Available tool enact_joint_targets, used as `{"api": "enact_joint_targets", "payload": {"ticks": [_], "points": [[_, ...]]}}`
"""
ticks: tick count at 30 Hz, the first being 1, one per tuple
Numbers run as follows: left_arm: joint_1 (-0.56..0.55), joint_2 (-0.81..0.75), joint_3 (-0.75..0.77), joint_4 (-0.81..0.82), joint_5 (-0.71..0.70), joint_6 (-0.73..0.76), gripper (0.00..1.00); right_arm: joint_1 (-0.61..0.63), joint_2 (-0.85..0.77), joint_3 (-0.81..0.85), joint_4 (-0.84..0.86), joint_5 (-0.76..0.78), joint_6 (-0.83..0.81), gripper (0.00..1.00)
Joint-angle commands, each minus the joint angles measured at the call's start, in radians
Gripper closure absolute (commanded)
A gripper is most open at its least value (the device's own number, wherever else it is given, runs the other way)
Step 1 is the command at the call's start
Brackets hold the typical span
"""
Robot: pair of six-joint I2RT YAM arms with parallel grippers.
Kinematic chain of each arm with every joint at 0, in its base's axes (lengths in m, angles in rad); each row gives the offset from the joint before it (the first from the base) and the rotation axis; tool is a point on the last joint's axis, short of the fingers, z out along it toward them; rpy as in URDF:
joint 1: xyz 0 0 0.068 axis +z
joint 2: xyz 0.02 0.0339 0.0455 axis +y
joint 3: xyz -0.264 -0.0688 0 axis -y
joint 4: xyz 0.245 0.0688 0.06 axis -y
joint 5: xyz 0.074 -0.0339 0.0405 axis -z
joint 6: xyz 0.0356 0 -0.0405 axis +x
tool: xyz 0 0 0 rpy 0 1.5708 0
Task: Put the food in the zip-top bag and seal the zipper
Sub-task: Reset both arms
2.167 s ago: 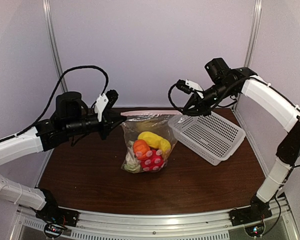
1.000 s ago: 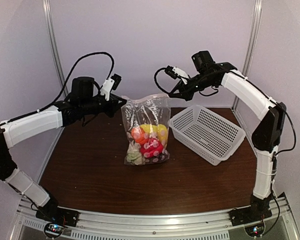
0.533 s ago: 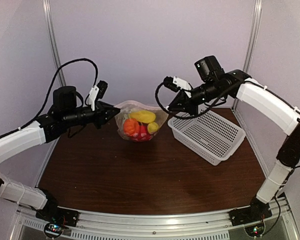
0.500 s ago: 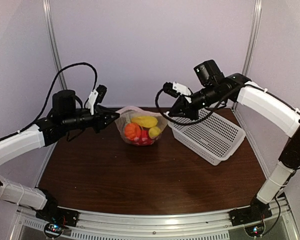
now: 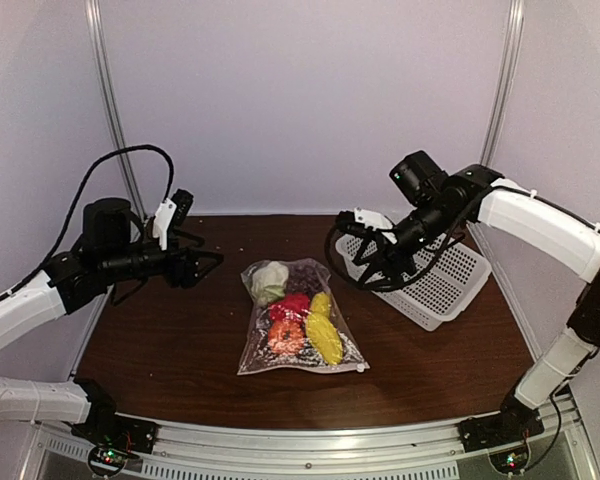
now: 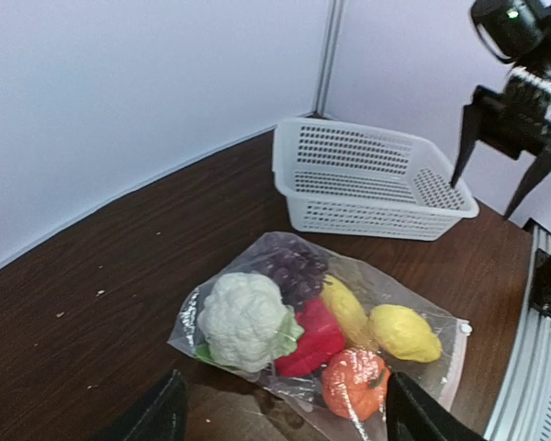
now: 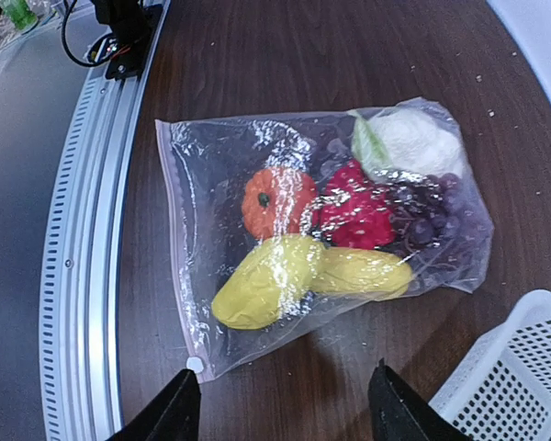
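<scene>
Top external view: the zip-top bag point(image 5: 300, 320) lay flat on the table point(image 5: 160, 350), near the white mesh basket point(image 5: 450, 290); the left gripper point(image 5: 205, 268) and right gripper point(image 5: 365, 275) hung clear on either side, jaws spread, holding nothing; the risk, I judged, was an unpressed stretch of seal letting food slide out at any lift; left wrist view: cauliflower point(image 6: 243, 317), grape bunch point(image 6: 289, 266) and red pepper point(image 6: 314, 338) sat packed under crinkled clear plastic; right wrist view: the zipper point(image 7: 179, 234) ran along the rail-side edge (fully closed or not, too fine to tell).
</scene>
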Motion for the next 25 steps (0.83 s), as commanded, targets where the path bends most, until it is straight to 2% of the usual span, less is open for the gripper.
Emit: {"api": "enact_joint_targets", "payload": {"ticks": [1,5,7,8,9,10,13,18,25], "points": [[0.0,0.103,0.112,-0.076,-0.292,-0.01,0.24,-0.089,-0.064,0.053,0.026,0.01,0.065,0.36],[0.0,0.203,0.244,-0.179,-0.401,-0.034,0.26,-0.249,-0.106,0.017,0.198,0.035,0.219,0.32],[0.0,0.225,0.284,-0.195,-0.452,-0.07,0.26,-0.335,-0.135,-0.021,0.304,0.062,0.309,0.24],[0.0,0.229,0.293,-0.194,-0.478,-0.089,0.25,-0.375,-0.156,-0.046,0.35,0.08,0.343,0.19],[0.0,0.229,0.296,-0.188,-0.505,-0.111,0.23,-0.406,-0.176,-0.073,0.398,0.106,0.377,0.06],[0.0,0.226,0.296,-0.179,-0.53,-0.122,0.2,-0.436,-0.196,-0.098,0.443,0.143,0.406,0.01],[0.0,0.213,0.286,-0.149,-0.58,-0.121,0.03,-0.487,-0.242,-0.159,0.541,0.32,0.51,0.0],[0.0,0.211,0.295,-0.166,-0.648,-0.1,0.02,-0.491,-0.28,-0.258,0.666,0.557,0.645,0.01],[0.0,0.184,0.268,-0.183,-0.616,-0.145,0.02,-0.491,-0.333,-0.358,0.739,0.564,0.635,0.0]]}}
